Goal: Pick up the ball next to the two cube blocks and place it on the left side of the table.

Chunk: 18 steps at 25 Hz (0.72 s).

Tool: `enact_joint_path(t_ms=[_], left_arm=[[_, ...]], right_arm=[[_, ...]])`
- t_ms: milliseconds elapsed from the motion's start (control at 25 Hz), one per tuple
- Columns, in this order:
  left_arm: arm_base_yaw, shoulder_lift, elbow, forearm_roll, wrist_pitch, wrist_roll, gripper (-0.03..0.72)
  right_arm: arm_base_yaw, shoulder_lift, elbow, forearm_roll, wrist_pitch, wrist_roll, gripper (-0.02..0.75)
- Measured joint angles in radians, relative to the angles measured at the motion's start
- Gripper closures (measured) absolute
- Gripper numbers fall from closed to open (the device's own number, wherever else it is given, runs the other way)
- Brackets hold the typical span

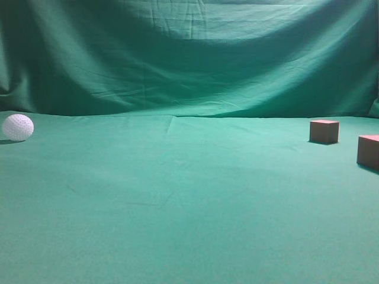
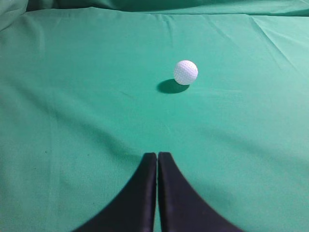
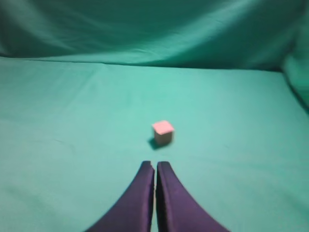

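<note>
The white dimpled ball (image 1: 18,127) rests on the green table (image 1: 177,207) at the far left, apart from the blocks. It also shows in the left wrist view (image 2: 186,72), well ahead of my left gripper (image 2: 157,155), which is shut and empty. Two reddish-brown cube blocks sit at the right: one (image 1: 324,131) further back, the other (image 1: 369,151) at the frame's right edge. One block (image 3: 163,132) lies well ahead of my right gripper (image 3: 155,165), which is shut and empty. Neither gripper shows in the exterior view.
A wrinkled green cloth backdrop (image 1: 189,53) rises behind the table. A cloth fold (image 3: 297,77) rises at the right in the right wrist view.
</note>
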Motion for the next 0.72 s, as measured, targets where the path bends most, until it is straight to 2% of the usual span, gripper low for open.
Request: enact_joint_path(t_ms=[160,360,720], left_arm=[[0.000,0.000,0.000,0.000,0.000,0.000,0.688],[0.000,0.000,0.000,0.000,0.000,0.000,0.688],[0.000,0.000,0.000,0.000,0.000,0.000,0.688]], right_arm=[[-0.102,-0.132,0.123,0.000,-0.018,0.000,0.738],[-0.181,-0.223,0.247,0.000,-0.030,0.000,0.738],[-0.199,-0.228,0.255,0.000,0.015,-0.015,0.738]])
